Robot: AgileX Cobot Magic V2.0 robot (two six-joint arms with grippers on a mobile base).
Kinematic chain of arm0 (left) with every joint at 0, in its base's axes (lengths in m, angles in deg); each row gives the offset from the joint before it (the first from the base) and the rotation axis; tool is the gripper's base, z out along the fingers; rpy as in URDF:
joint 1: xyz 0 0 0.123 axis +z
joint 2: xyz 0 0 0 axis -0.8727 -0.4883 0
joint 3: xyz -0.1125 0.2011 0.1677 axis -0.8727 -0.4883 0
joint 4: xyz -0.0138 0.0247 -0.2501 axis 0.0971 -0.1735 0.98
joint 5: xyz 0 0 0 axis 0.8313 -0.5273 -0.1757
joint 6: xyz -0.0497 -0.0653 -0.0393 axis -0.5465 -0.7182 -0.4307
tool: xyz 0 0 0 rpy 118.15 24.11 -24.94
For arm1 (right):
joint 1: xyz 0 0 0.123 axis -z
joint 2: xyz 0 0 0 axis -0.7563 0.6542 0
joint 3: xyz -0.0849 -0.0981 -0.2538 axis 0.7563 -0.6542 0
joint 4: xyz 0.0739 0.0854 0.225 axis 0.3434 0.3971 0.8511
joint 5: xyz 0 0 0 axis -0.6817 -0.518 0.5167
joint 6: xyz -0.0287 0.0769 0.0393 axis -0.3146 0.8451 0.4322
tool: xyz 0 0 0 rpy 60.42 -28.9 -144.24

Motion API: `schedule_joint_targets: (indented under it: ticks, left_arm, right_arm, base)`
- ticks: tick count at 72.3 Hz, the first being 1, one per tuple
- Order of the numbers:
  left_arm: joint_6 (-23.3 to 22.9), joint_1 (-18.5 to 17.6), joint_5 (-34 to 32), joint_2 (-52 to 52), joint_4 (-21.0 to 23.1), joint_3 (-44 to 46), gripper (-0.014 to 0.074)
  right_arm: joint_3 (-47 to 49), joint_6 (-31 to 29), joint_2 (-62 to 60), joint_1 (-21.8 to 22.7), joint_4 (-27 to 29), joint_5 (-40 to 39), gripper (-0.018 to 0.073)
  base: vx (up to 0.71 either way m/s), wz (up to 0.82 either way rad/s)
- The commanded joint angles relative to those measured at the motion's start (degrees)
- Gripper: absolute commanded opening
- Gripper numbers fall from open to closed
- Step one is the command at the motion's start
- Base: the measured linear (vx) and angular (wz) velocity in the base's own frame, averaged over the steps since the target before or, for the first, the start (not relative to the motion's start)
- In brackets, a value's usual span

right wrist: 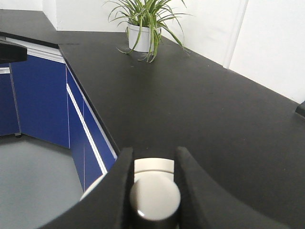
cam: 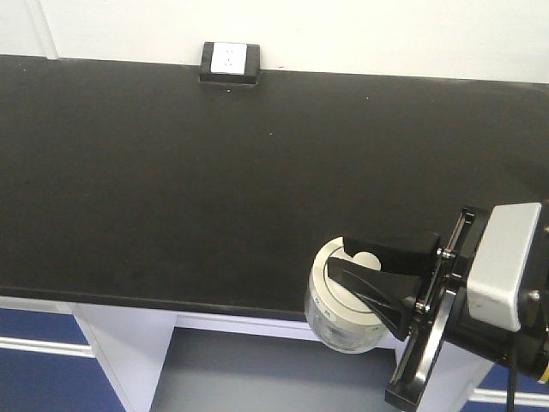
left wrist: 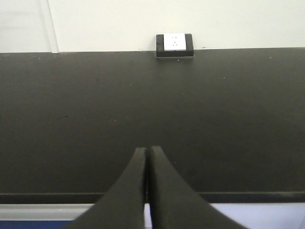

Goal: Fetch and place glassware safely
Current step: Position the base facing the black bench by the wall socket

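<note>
Right gripper [cam: 343,256] pinching jar [cam: 339,324] knob [right wrist: 155,196], jar at counter [cam: 214,189] front edge; left gripper [left wrist: 147,152] pressed together; socket [cam: 230,62] against back wall.

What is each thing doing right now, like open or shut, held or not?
Glass jar, lid on, held by its knob at the counter's front edge, not set down.
Right hand, shut on the jar's knob.
Left hand, shut, holding nothing.
Socket box, nothing plugged in.
Plant, standing upright in its white pot.
</note>
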Motion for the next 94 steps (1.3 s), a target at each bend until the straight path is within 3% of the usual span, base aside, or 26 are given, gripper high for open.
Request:
schedule_joint_targets:
  ticks: [1, 94]
  left_arm:
    - [-0.38, -0.45, -3.94, -0.67, 0.37, 1.44, -0.0007]
    - [-0.38, -0.45, -3.94, -0.67, 0.37, 1.44, -0.0007]
  right_arm:
    - [1.84, 0.01, -0.80, 0.33, 2.94, -3.17, -0.0004]
    - [1.84, 0.01, -0.80, 0.33, 2.94, -2.94, -0.0004]
  base:
    - [0.17, 0.04]
    - [0.12, -0.08]
